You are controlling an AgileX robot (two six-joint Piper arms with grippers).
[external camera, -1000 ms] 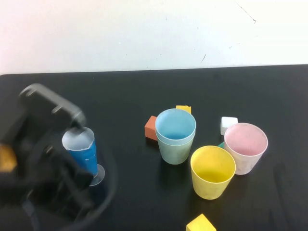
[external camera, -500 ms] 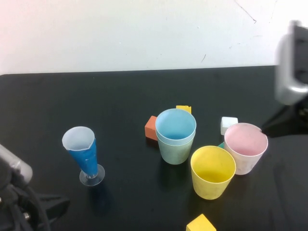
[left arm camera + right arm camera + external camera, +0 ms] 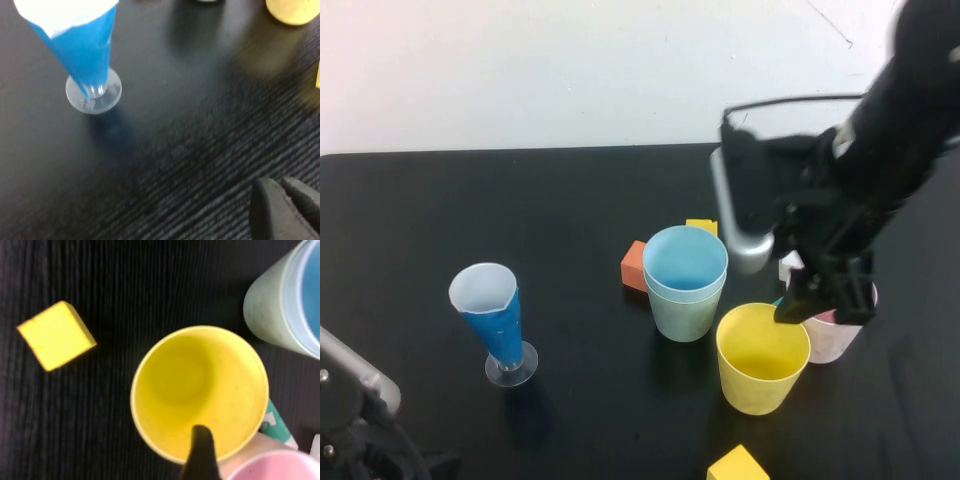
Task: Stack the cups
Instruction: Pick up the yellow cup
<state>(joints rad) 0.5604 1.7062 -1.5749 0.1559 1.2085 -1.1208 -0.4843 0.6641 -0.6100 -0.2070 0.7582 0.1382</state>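
The blue cup (image 3: pixel 685 262) sits nested inside the green cup (image 3: pixel 682 312) near the middle of the black desk (image 3: pixel 520 200), with the yellow cup (image 3: pixel 761 357) just beside them toward the robot's right and the pink cup (image 3: pixel 832 338) close behind the yellow one, its rim nearly touching. Small blocks crowd this group: an orange block (image 3: pixel 634 266) touches or nearly touches the green cup on its left side, a small yellow block (image 3: pixel 701 226) lies just behind the nested pair, a white block (image 3: pixel 790 262) lies behind the pink cup and is partly covered by the arm, and a larger yellow block (image 3: pixel 737 465) lies at the desk's near edge in front of the yellow cup. A green piece with white marks (image 3: pixel 274 422) is wedged between the yellow and pink cups; the marks cannot be read. The right gripper (image 3: pixel 817 300) hangs over the gap between the yellow and pink cups, one dark finger (image 3: pixel 200 452) showing over the yellow cup's rim; its fingers are wide apart, though whether they are still moving cannot be told, and it grasps nothing visible. The left gripper (image 3: pixel 282 207) sits low at the desk's near left corner, fingers clenched together on nothing. A blue-and-white cone cup on a clear stem (image 3: pixel 492 320) stands alone on the left, well apart from the others, with bare desk all around it and behind the cups up to the white wall.
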